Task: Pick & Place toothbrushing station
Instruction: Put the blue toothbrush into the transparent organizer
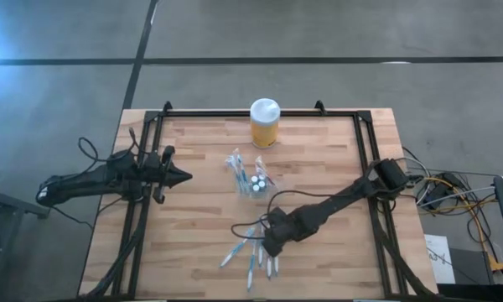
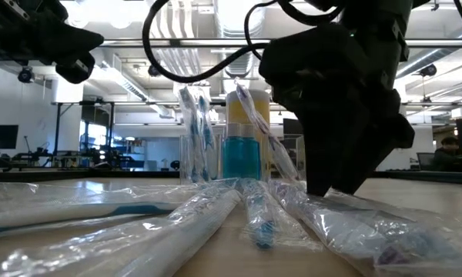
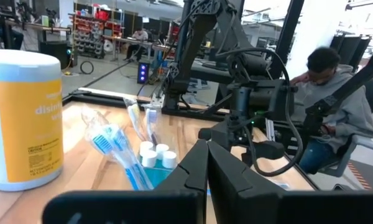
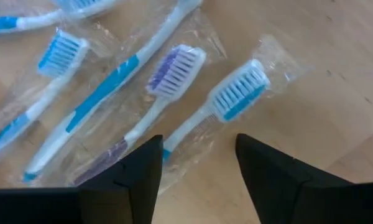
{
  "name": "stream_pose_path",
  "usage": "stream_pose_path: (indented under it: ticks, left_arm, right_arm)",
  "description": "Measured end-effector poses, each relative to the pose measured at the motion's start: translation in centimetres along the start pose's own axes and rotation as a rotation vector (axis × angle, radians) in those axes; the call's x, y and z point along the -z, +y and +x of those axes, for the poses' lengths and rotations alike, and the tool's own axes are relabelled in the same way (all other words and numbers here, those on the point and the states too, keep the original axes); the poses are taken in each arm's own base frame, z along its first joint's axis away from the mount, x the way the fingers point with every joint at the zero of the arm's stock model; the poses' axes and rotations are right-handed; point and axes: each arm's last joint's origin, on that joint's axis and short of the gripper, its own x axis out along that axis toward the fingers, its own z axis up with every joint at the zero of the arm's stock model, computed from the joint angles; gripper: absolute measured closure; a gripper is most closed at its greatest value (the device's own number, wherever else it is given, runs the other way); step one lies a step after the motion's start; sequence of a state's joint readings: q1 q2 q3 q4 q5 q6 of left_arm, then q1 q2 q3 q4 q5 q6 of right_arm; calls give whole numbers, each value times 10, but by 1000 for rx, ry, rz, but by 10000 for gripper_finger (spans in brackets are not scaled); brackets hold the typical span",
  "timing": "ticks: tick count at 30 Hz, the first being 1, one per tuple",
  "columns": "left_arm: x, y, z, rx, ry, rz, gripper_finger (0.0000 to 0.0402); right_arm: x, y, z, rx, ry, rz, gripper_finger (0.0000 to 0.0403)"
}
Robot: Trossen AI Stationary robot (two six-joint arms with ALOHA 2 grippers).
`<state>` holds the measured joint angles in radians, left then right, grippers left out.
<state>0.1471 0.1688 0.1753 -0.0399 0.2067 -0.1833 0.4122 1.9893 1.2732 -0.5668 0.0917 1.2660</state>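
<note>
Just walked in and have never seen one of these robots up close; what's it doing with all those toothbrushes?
The right gripper hangs open just above a scatter of plastic-wrapped toothbrushes near the wooden table's front edge, holding nothing. The see-through plastic toothbrush holder at mid-table already has several brushes in it, in front of a yellow white-lidded jar. The left gripper waits, shut.

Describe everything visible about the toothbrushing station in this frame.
The toothbrushing station is a small, low holder of clear plastic standing upright near the table's middle, in front of the yellow jar and apart from it. Wrapped toothbrushes lean out of it, and small white-capped tubes stand in its compartments. Neither gripper touches it.
</note>
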Motion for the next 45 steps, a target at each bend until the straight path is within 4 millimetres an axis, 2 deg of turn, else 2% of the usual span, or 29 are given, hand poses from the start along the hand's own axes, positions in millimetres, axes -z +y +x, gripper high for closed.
stream_pose_path:
  ticks: [4, 12, 25, 32, 39, 45]
  left_arm:
    - [0, 0, 0, 1, 2, -7, 390]
    - [1, 0, 0, 0, 8, -14, 393]
    - [1, 0, 0, 0, 12, -15, 392]
    - [1, 0, 0, 0, 13, -14, 390]
    - [1, 0, 0, 0, 12, -14, 394]
    - [1, 0, 0, 1, 7, -13, 389]
  right_arm:
    - [1, -2, -2, 16, 8, -55, 220]
    - [4, -15, -11, 127, 63, -121, 287]
    - [3, -13, -12, 100, 64, -236, 376]
    - [2, -12, -19, 82, 52, -251, 394]
    - [-2, -8, -52, 21, -75, -340, 395]
    - [4, -8, -96, -19, -330, -444, 395]
